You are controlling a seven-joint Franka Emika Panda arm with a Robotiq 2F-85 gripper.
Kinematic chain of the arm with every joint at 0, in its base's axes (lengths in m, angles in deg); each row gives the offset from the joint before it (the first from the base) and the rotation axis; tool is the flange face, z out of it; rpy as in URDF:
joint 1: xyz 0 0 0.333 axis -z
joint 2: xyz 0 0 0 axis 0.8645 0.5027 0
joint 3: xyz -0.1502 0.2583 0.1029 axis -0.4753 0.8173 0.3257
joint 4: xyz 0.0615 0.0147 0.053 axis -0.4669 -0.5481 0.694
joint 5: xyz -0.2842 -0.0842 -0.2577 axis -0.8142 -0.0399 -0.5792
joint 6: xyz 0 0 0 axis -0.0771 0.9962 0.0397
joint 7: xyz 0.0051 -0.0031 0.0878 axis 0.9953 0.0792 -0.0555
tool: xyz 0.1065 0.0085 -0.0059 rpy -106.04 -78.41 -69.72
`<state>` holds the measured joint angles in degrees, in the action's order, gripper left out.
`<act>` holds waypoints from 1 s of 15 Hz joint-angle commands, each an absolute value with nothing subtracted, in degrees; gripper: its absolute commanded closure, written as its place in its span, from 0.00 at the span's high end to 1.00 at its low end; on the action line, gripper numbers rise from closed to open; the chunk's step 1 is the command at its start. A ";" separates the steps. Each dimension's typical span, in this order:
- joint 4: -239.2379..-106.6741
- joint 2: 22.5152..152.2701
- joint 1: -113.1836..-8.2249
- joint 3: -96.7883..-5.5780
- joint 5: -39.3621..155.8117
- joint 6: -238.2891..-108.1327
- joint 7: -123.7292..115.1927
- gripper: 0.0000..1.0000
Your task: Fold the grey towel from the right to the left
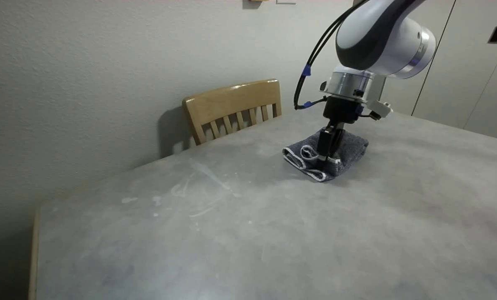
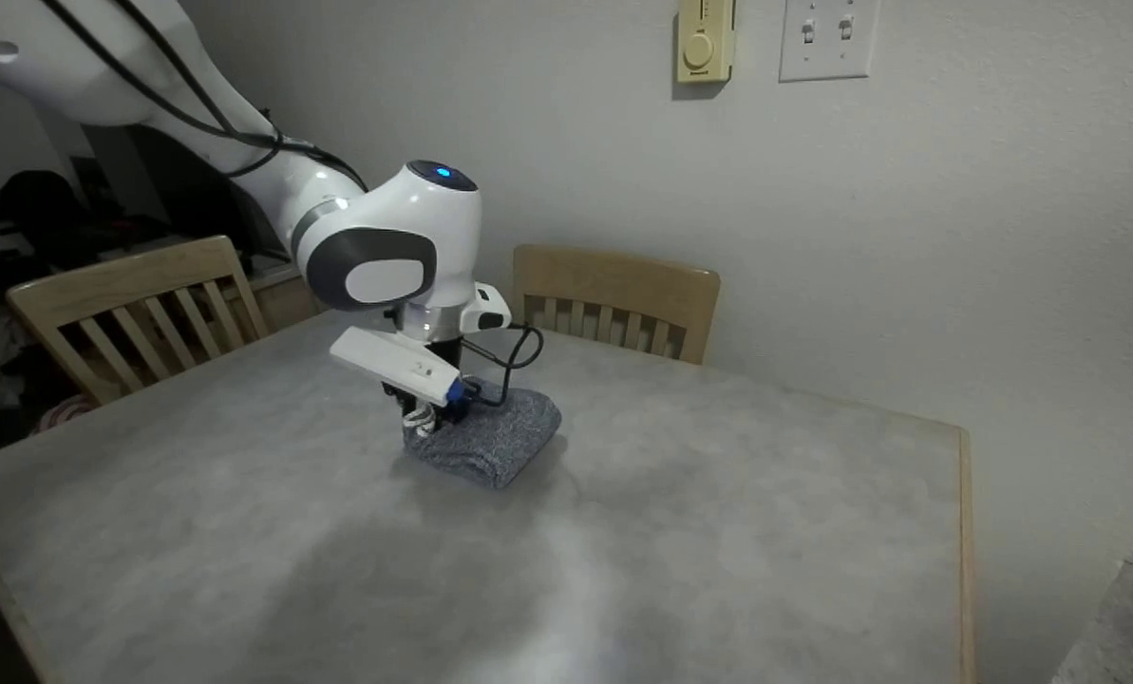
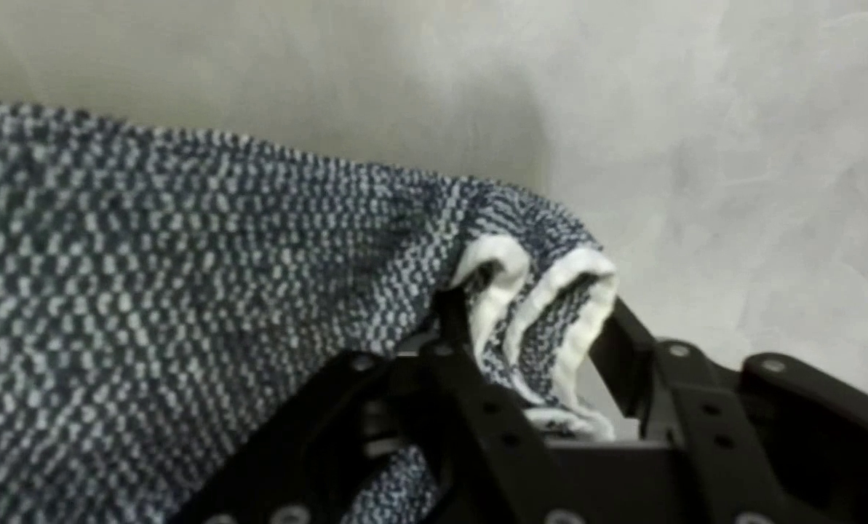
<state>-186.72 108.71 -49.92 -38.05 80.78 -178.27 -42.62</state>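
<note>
The grey towel [image 1: 353, 146] lies folded and bunched on the table, its white hem in loops at one edge. It also shows in an exterior view [image 2: 504, 435] and fills the left of the wrist view [image 3: 208, 276]. My gripper [image 1: 326, 157] points down at the towel's hem corner. In the wrist view the fingers [image 3: 535, 313] stand part-way apart, with the looped hem folds between them. The folds meet both fingertips; table shows between the hem and the right finger lower down. I cannot tell whether the jaws squeeze the cloth. An exterior view partly hides the gripper [image 2: 443, 410].
The towel rests on a grey table [image 1: 231, 233], also visible in an exterior view [image 2: 718, 532]. A wooden chair [image 1: 231, 98] stands at the table edge against the wall; it shows too in an exterior view [image 2: 613, 280]. Another wooden chair [image 2: 129, 285] stands behind the table there.
</note>
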 commanded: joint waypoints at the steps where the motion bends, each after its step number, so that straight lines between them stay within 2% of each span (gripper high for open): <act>1: -189.12 107.16 -51.61 -38.94 76.42 -181.41 -39.22 0.80; 3: -189.19 106.62 -52.31 -39.05 74.48 -182.05 -36.58 0.95; 5: -189.31 106.05 -52.84 -38.91 73.16 -182.42 -34.21 1.00; 15: -194.15 97.61 -58.00 -42.29 65.61 -187.43 -21.42 1.00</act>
<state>-189.67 102.15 -56.13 -40.27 68.07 -184.85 -24.81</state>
